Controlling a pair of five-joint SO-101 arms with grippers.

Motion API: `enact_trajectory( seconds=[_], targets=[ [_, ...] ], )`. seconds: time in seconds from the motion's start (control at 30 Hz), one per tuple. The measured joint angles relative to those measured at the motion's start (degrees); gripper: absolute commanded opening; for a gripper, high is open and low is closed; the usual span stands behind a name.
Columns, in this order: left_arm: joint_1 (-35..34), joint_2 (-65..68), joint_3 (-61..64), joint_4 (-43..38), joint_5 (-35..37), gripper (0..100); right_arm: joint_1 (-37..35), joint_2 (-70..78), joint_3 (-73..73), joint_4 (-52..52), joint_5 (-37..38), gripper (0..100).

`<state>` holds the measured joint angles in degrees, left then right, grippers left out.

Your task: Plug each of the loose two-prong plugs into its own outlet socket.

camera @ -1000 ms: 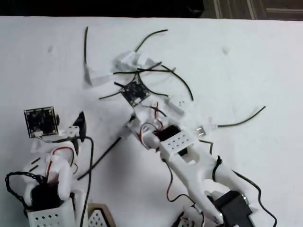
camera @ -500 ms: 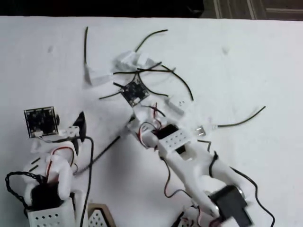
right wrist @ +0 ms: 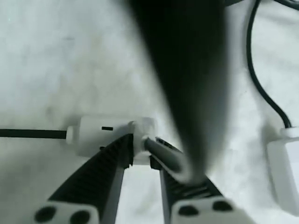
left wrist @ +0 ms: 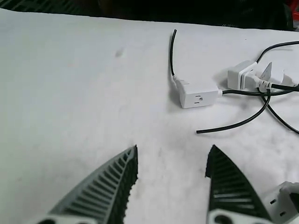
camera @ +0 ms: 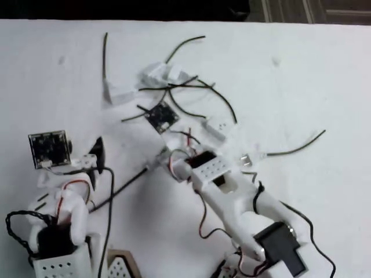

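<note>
My right gripper [right wrist: 140, 149] is shut on a white two-prong plug [right wrist: 103, 134] low over the table, gripping it at the cord end, with its prong end at a white outlet socket. That socket's black cord [camera: 116, 191] trails toward the left arm. My right gripper [camera: 164, 155] sits mid-table, just in front of a tangle of cords. A second loose plug [camera: 248, 159] lies beside the right arm. A white outlet socket [left wrist: 197, 95] lies ahead of my open, empty left gripper [left wrist: 170, 158]. That socket [camera: 119, 92] is at the back left, and another socket [camera: 217, 128] lies right of the tangle.
More white plug and socket pieces [camera: 162, 73] and crossing black cords [camera: 197, 92] lie at the back centre. A joined white block [left wrist: 245, 74] sits beyond the near socket. The table's far edge [camera: 185, 21] meets a dark background.
The right arm has swung and twisted slightly leftward with the plug. The cord of the socket at the plug has shifted a little on the table. The left arm has not moved.
</note>
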<state>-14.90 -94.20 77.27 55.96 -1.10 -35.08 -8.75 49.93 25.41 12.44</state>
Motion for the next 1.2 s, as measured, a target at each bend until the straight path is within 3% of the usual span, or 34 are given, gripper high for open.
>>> enact_trajectory(
  seconds=[0.23,0.4,0.5,0.73,0.93,1.03,1.2],
  targets=[
    [0.0,0.0,0.0,0.0,0.0,25,-0.3,4.7,-2.8,0.7,0.6,2.7],
    [0.0,0.0,0.0,0.0,0.0,30,-0.5,2.3,-2.9,2.4,0.6,16.3],
    [0.8,0.0,0.0,0.3,0.0,32,-0.8,-2.1,-2.5,7.6,0.8,19.0],
    [6.3,0.0,-0.2,3.2,-6.4,32,-0.9,-20.4,-2.5,22.9,0.8,17.9],
    [9.2,-0.1,-4.4,8.8,-11.2,32,-0.8,-38.5,-2.5,39.1,0.8,1.7],
    [10.5,0.4,-8.1,11.3,-11.7,32,-0.4,-43.3,-2.5,44.8,0.8,2.3],
    [12.3,13.1,-16.5,16.0,-15.5,32,2.8,-45.2,-0.4,47.8,-1.2,1.8]
  ],
)
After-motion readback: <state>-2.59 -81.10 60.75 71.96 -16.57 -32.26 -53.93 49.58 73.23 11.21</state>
